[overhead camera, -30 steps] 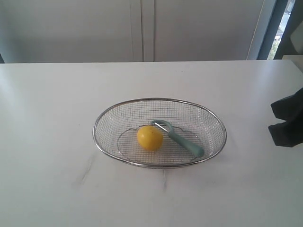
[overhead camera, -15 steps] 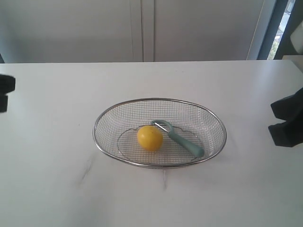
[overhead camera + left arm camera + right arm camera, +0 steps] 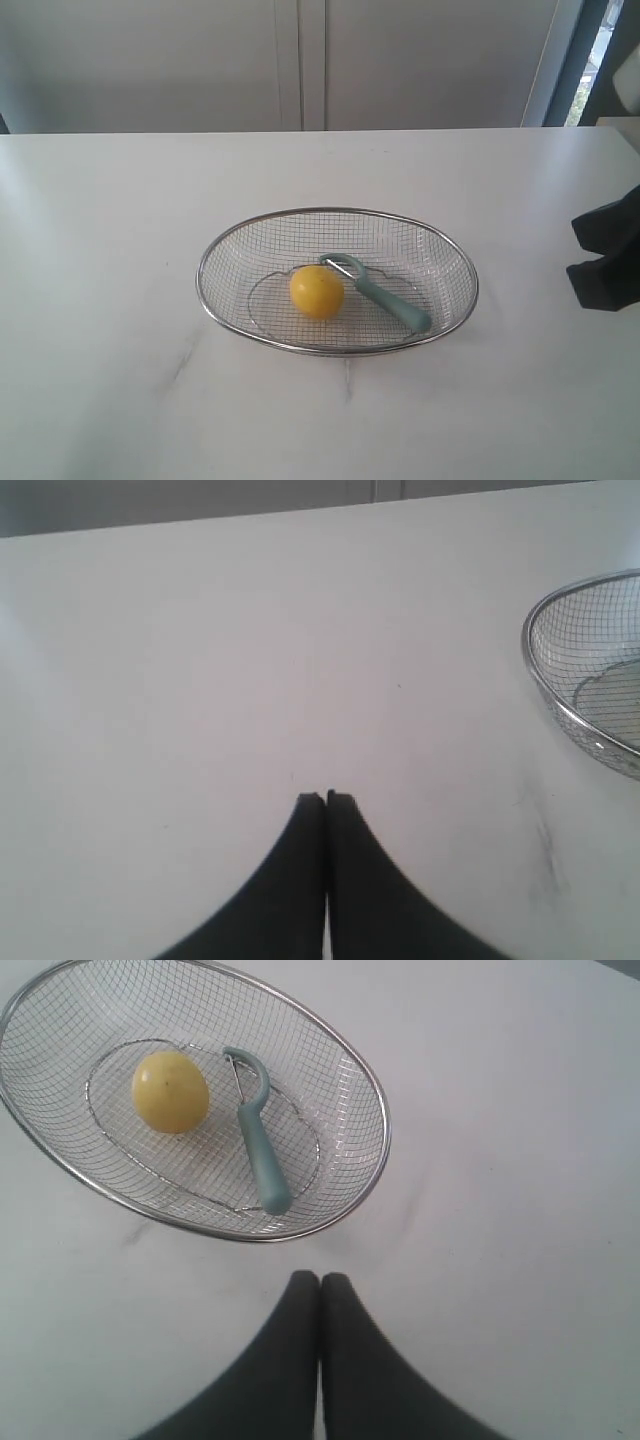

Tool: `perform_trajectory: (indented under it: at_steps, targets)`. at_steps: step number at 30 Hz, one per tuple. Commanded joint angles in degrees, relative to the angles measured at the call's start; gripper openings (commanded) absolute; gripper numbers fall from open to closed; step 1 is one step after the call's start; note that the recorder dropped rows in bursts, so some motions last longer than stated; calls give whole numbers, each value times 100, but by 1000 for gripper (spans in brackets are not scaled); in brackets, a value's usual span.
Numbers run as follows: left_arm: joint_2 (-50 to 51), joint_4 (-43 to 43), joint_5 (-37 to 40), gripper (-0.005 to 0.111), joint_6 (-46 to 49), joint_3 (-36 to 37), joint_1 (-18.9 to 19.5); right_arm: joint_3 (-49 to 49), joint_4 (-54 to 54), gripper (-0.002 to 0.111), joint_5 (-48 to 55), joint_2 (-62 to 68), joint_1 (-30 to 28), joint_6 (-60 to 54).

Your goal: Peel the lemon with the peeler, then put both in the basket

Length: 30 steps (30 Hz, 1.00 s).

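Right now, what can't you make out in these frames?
- Underside of the lemon: hidden in every view, since it rests on the basket mesh; peeling there can't be checked.
- Blade of the peeler: too small in the exterior view.
- The right gripper: in the exterior view, only a dark shape cut by the right edge.
- The left gripper: outside the exterior view.
- Left wrist view: basket cut by the frame edge, contents unseen.

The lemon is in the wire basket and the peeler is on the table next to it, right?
Not quite: the lemon is in the basket, but the peeler lies inside it too, beside the lemon. The right wrist view shows this.
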Motion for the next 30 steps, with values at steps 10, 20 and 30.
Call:
perform_trajectory:
  at_steps: [10,20,30]
  targets:
    - [-1719,-83,-26,0,-30,1175,265,41,-14,0,-31,-13,-48,-8]
    - [-2761,41,617,0,161,1175,410,41,-14,0,-43,-13,-48,-8]
    - [-2925,375,1580,0,188,1175,399,41,-14,0,-57,-13,-48,-8]
